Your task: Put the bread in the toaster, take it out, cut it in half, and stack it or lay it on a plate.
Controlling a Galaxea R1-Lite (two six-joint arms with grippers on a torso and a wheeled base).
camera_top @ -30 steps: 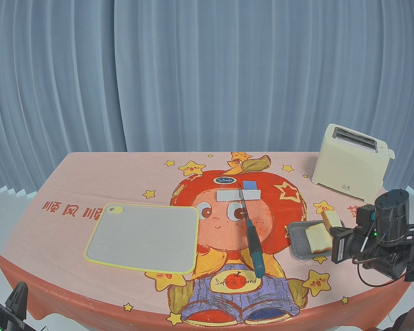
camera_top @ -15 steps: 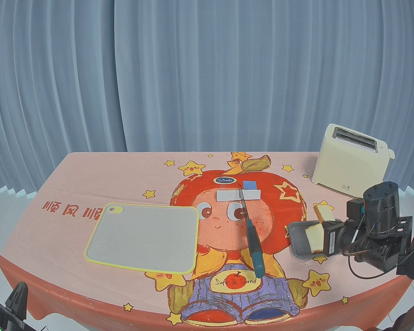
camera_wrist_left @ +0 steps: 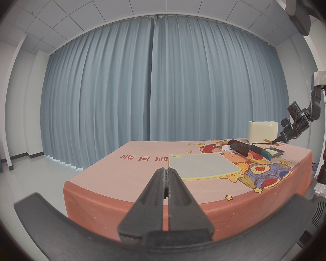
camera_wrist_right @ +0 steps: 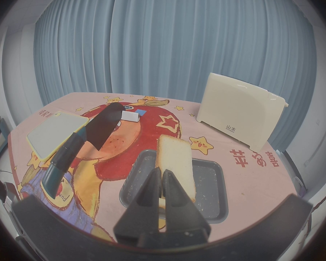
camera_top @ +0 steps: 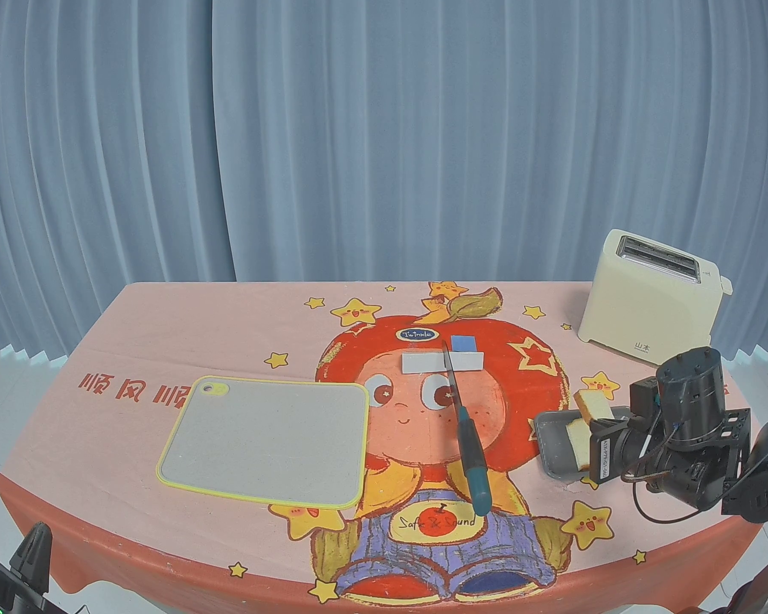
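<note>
bread (camera_wrist_right: 174, 164) is held up tilted over the grey tray (camera_wrist_right: 215, 189), its lower edge pinched by the right hand (camera_wrist_right: 161, 180), with the toaster (camera_wrist_right: 239, 109) near. left hand (camera_wrist_left: 167, 187) is closed, holding nothing, off the counter (camera_wrist_left: 134, 178) corner.

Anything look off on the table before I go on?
One bread slice is held up tilted over the tray, with the shut right tool at its base. The knife blade lies across a white block.
</note>
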